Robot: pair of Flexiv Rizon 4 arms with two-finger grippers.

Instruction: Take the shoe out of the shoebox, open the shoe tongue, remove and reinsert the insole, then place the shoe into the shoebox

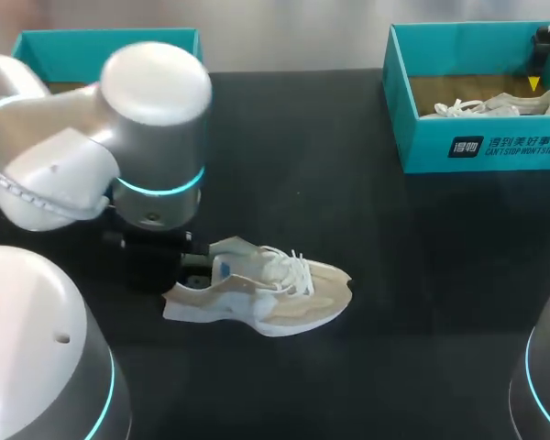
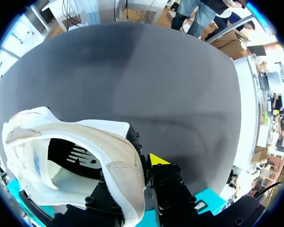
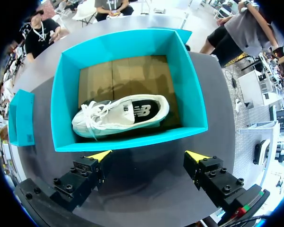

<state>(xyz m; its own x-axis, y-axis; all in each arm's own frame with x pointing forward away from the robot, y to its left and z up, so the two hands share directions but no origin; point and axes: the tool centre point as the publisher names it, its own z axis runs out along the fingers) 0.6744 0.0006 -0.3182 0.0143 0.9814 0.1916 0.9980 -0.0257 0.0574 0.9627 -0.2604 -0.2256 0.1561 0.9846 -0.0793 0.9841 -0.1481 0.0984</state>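
Note:
A beige and white shoe (image 1: pixel 270 291) is held above the black table, toe pointing right. My left gripper (image 1: pixel 200 266) is at its heel. In the left wrist view the heel collar (image 2: pixel 118 161) sits pinched between the fingers of the left gripper (image 2: pixel 143 172), which is shut on it; one yellow tip shows and the other is hidden by the shoe. The teal shoebox (image 1: pixel 495 147) stands at the back right with a second white shoe (image 1: pixel 490 107) inside. My right gripper (image 3: pixel 148 156) hangs open above the near wall of the shoebox (image 3: pixel 132 139), apart from the shoe inside (image 3: pixel 120 116).
A second teal box stands at the back left, also seen beside the box in the right wrist view. Black tabletop stretches between the shoe and the box.

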